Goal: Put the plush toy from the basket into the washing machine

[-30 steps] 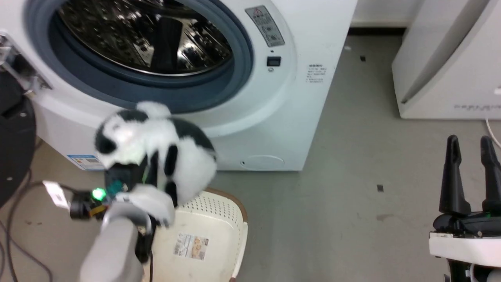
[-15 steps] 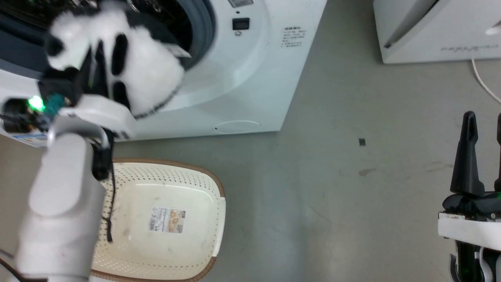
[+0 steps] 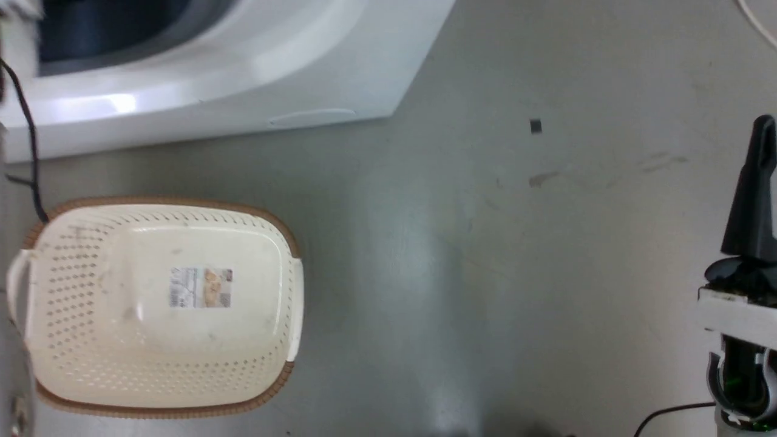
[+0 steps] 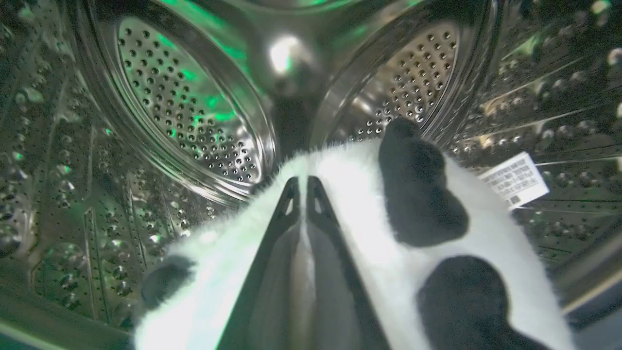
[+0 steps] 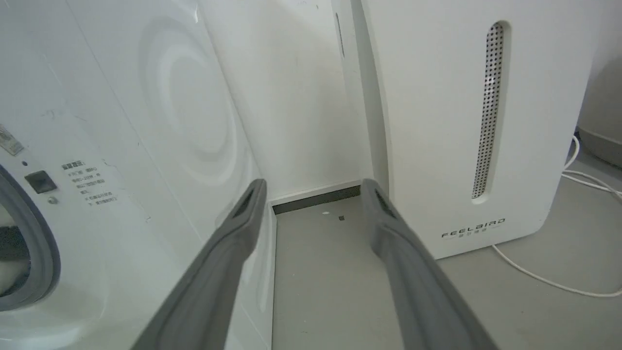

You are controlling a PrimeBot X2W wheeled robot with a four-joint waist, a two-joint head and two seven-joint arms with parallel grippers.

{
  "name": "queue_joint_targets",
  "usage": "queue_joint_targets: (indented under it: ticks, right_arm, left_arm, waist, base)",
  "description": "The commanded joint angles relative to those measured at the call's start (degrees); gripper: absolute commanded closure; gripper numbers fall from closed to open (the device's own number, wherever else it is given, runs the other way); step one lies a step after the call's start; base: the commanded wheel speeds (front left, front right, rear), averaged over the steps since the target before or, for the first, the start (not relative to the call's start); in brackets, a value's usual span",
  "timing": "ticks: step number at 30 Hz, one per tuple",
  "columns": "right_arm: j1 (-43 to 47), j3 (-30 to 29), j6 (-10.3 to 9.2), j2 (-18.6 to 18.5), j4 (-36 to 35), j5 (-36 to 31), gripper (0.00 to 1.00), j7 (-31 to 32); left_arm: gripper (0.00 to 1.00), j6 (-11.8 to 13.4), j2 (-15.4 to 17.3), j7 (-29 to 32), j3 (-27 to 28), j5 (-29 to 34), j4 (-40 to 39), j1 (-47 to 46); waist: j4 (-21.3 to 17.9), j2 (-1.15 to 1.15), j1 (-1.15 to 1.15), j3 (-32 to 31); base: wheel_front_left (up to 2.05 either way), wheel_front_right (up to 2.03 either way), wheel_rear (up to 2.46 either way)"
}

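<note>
The plush toy (image 4: 359, 209), a fluffy white panda with black limbs, is held inside the washing machine's perforated steel drum (image 4: 194, 116). My left gripper (image 4: 302, 183) is shut on its fur, and the toy's white tag (image 4: 514, 180) sticks out to the right. In the head view the cream basket (image 3: 73, 340) stands on the floor with just a sticker (image 3: 200, 287) on its bottom, below the washing machine (image 3: 243, 79). My right gripper (image 5: 313, 192) is open and holds nothing. One of its dark fingers (image 3: 756, 194) is at the head view's right edge.
The white FEELBIRD appliance (image 5: 461, 121) stands right of the washing machine's side panel (image 5: 146, 112), with a narrow gap of grey floor (image 5: 320, 272) between them. A white cable (image 5: 549, 284) lies on the floor by the appliance. A black cable (image 3: 27, 139) hangs above the basket.
The head camera has shifted down and to the right. My left arm rose with the panda from above the basket up to the port and has left the head view. The right gripper stayed open.
</note>
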Motion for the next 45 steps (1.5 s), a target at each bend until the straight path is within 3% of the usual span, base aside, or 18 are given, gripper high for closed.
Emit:
queue_joint_targets:
  ticks: [1, 8, 14, 15, 16, 24, 32, 45]
  right_arm:
    - [-1.1, -0.3, 0.03, -0.1, -0.1, 0.4, 0.00, -0.2]
    - [-1.9, 0.4, 0.03, -0.1, -0.5, 0.7, 0.00, -0.2]
    - [-2.3, 0.4, 0.03, -0.1, -0.8, 0.5, 0.00, -0.2]
    - [-2.3, 0.4, 0.03, -0.1, -0.8, 0.5, 0.00, -0.2]
    - [-2.3, 0.3, 0.03, -0.1, -0.7, 0.4, 0.00, -0.2]
    - [-1.9, 0.7, 0.03, -0.1, -0.1, -0.5, 0.00, -0.2]
    - [0.9, 2.2, 0.03, -0.1, 1.5, -3.5, 0.00, -0.2]
    - [6.9, 2.6, 0.03, -0.1, 4.7, -8.1, 0.00, -0.3]
  left_arm:
    - [1.00, -0.1, 0.7, 0.1, -0.1, 0.5, 1.1, -2.1]
    - [1.00, 0.8, 2.1, -0.6, -0.9, 1.5, 5.3, -10.9]
    - [1.00, 2.2, 1.5, -1.1, -1.1, 1.5, 7.4, -14.1]
    - [0.83, 2.7, 1.4, -1.1, -1.3, 1.7, 7.5, -13.9]
    - [0.00, 2.9, 1.2, -1.2, -1.5, 1.9, 7.4, -13.6]
    - [0.00, 3.0, -0.4, -1.3, -1.2, 0.4, 5.6, -7.6]
    - [0.00, 4.2, -4.6, -1.3, -0.1, -1.8, 1.0, 6.7]
    - [0.00, 4.2, -11.5, -1.3, 1.1, -1.3, -16.0, 32.2]
  waist:
    - [-2.2, 0.00, -0.01, 4.7]
    - [-3.1, 0.00, -0.01, 8.5]
    - [-2.8, 0.00, -0.01, 9.8]
    - [-2.6, 0.00, -0.01, 9.7]
    - [-2.4, 0.00, -0.01, 9.6]
    - [-0.7, 0.00, -0.01, 6.2]
    - [2.2, 0.00, -0.01, -3.6]
    - [8.6, 0.00, -0.01, -19.0]
  base:
    - [0.00, 0.00, 0.00]
    - [0.00, 0.00, 0.00]
    - [0.00, 0.00, 0.00]
    - [0.00, 0.00, 0.00]
    - [0.00, 0.00, 0.00]
    - [0.00, 0.00, 0.00]
    - [0.00, 0.00, 0.00]
    - [0.00, 0.00, 0.00]
